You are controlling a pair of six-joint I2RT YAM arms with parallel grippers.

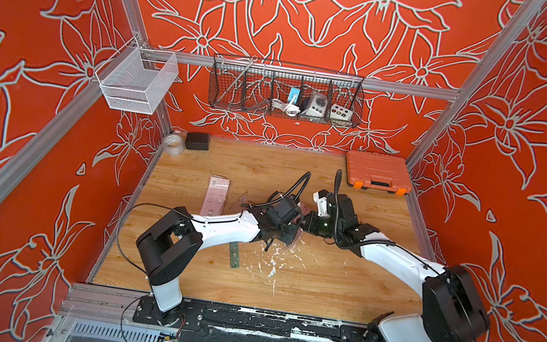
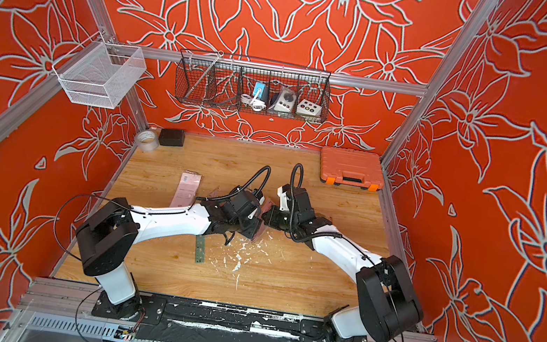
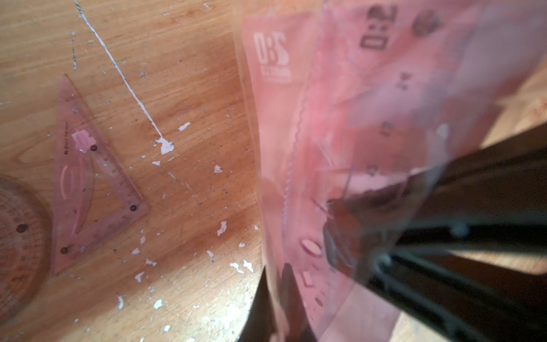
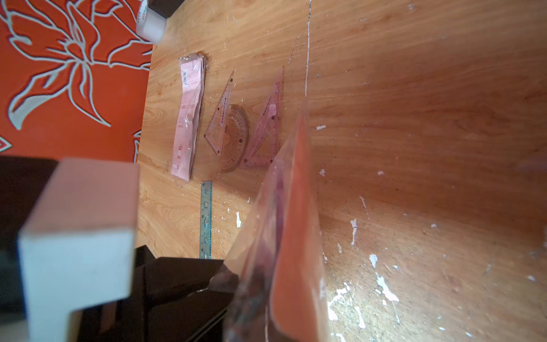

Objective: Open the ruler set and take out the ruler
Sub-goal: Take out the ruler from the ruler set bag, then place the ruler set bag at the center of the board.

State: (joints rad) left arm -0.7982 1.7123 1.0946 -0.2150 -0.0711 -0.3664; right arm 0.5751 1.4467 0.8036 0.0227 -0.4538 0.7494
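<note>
Clear pink ruler-set pouch (image 3: 355, 133) held raised above counter (image 1: 321, 285) centre, judged opened. Jaws of left gripper (image 1: 293, 229) and right gripper (image 1: 308, 223) clamped shut on opposite pouch edges. Green ruler (image 1: 234, 255) judged already out: laid flat left of centre, long axis near edge to far edge, slightly tilted. Left: pouch release.

- ruler set pouch (image 3: 340, 133): pink, see-through plastic sleeve with printed markings, raised off the desk (image 4: 414, 118) and hanging on edge.
- ruler (image 4: 206, 219): teal-green and straight, lying flat on the desk outside the pouch.
- pink set square (image 4: 220, 118), protractor (image 4: 236, 142) and second set square (image 4: 266, 130): flat on the desk, close together, just beyond the ruler.
</note>
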